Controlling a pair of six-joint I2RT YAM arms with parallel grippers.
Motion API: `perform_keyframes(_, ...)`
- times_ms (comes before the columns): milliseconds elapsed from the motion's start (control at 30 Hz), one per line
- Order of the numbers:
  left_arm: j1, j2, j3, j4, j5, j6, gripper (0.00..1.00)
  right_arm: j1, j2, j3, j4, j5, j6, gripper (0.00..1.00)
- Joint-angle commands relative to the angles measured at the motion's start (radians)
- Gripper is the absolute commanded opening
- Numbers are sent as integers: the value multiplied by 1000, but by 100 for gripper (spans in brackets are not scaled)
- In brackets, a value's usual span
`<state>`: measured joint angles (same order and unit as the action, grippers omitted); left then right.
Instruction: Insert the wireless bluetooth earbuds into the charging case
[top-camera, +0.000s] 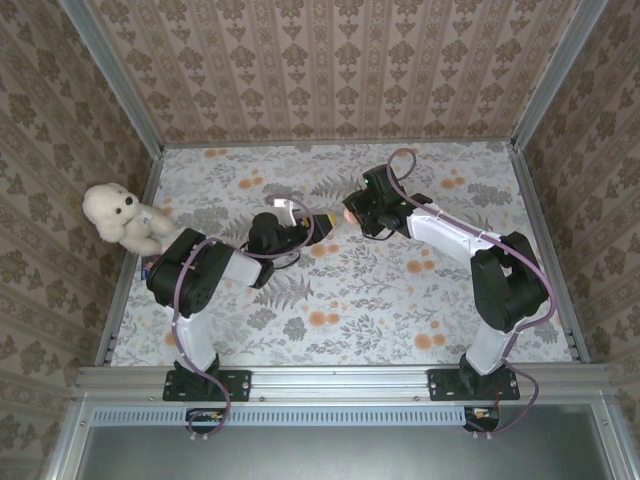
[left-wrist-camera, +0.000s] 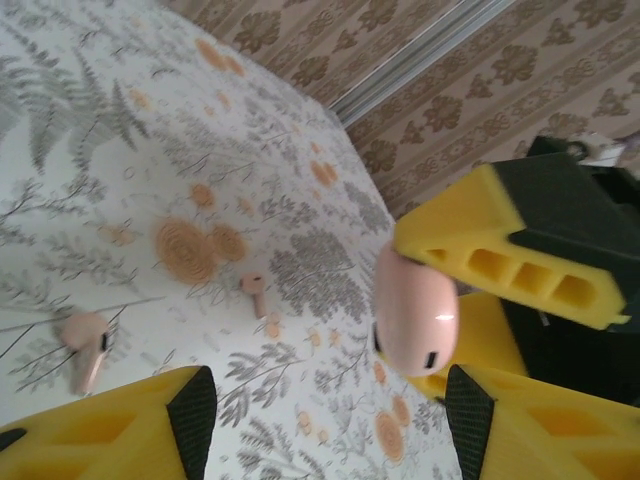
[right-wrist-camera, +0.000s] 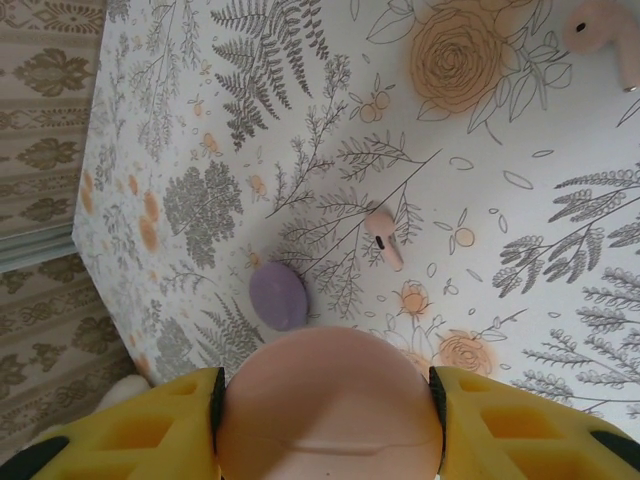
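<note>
Noted: pink charging case (left-wrist-camera: 415, 310) clamped in right gripper (right-wrist-camera: 325, 415); left gripper (left-wrist-camera: 330, 430) empty, jaws apart. It should straddle the case squarely.

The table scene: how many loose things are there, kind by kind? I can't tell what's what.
Pink earbuds: 2
Pink case: 1
Lilac round pebble: 1
Cream teddy bear: 1
Partly hidden thing by the bear: 1
Total: 6

light: bright, even | shadows: soft | blur: near jaws (wrist views) | glare: slight
</note>
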<state>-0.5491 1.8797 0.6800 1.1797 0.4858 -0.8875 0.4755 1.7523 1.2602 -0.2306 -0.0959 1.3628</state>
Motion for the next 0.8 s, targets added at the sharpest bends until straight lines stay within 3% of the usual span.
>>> perform_keyframes(0, -21, 16, 17, 104, -16, -24, 65, -2, 16, 33, 29, -32, 53, 40)
perform_keyframes(533, -79, 110, 127, 103, -46, -39, 60, -3, 28, 27, 49, -51, 67, 40)
perform_keyframes(767, -85, 142, 161, 100, -49, -46, 52, -3, 28, 21, 54, -56, 68, 39)
